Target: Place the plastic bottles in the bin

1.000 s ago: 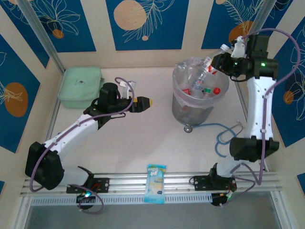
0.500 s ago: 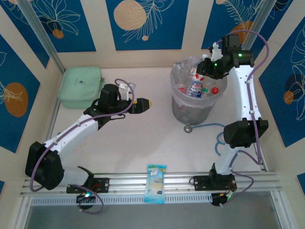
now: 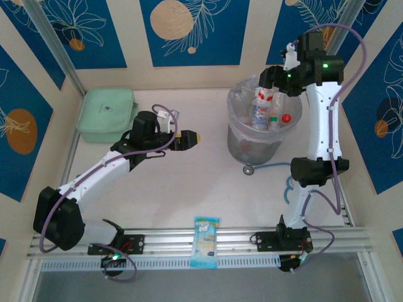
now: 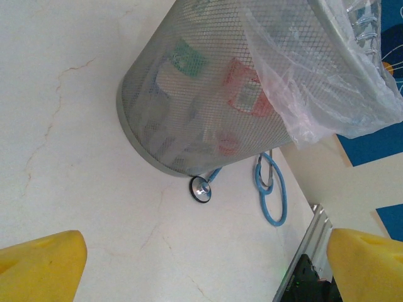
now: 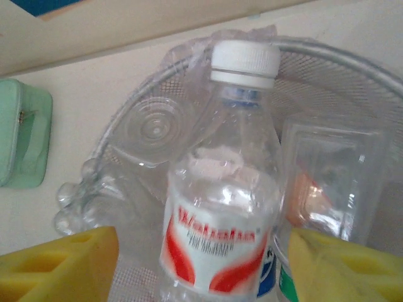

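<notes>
The bin point(image 3: 242, 148) is a round grey mesh wastebasket with a clear liner, and several plastic bottles point(image 3: 277, 118) lie inside it. My right gripper point(image 3: 272, 80) hangs over its far rim. In the right wrist view the right gripper point(image 5: 204, 264) is open, and a clear bottle point(image 5: 220, 214) with a white cap and a red-and-white label stands between the yellow fingers point(image 5: 69, 264), with a gap on each side. The same bottle point(image 3: 261, 104) sits upright among the others. My left gripper point(image 3: 191, 136) is open and empty over bare table, left of the bin point(image 4: 189, 107).
A blue stethoscope point(image 3: 296, 179) lies at the bin's foot, its disc point(image 4: 201, 189) against the base. A mint-green lidded box point(image 3: 106, 113) sits at the back left. A blue-and-white packet point(image 3: 206, 242) rests on the metal rail at the near edge.
My right gripper moved slightly over the bin's far rim and opened. The white-capped bottle has left the fingers and now stands in the bin. The left arm has not moved.
</notes>
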{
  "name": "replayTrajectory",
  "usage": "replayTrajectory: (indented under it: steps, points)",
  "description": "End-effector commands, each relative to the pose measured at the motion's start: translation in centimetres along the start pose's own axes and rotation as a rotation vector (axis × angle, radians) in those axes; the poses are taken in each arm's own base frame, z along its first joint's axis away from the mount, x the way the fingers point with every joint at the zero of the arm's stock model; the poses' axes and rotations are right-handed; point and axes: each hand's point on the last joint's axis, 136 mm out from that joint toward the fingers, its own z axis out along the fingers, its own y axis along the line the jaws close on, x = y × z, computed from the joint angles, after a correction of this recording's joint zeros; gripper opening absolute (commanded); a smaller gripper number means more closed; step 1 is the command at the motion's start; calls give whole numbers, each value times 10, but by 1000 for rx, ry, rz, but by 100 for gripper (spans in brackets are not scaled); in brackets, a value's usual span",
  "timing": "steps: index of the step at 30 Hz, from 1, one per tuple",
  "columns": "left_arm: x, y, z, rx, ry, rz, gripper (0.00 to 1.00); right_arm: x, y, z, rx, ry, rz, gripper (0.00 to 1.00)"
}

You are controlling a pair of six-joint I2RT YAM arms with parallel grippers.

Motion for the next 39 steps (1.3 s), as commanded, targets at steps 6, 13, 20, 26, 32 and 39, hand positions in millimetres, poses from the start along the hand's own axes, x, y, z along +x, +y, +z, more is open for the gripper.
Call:
replayTrajectory:
  steps: [6, 13, 20, 26, 32, 39]
  points:
    - [5, 6, 3, -7, 8, -5, 97, 21, -16, -30, 47, 18, 30, 68]
    - [5, 5, 5, 7, 3, -26, 97, 44, -7, 19, 38, 126, 11, 52]
    - [8, 6, -7, -36, 5, 4, 98, 33, -5, 7, 45, 55, 9, 47]
    - [4, 7, -7, -53, -4, 6, 98, 26, -50, -36, 154, -59, 130, 74]
    - [0, 20, -10, -114, -4, 8, 100, 51, -101, -36, 155, -33, 263, 92]
    - [-4, 69, -32, -276, -25, -53, 100, 61, -71, -12, -175, -10, 300, 93]
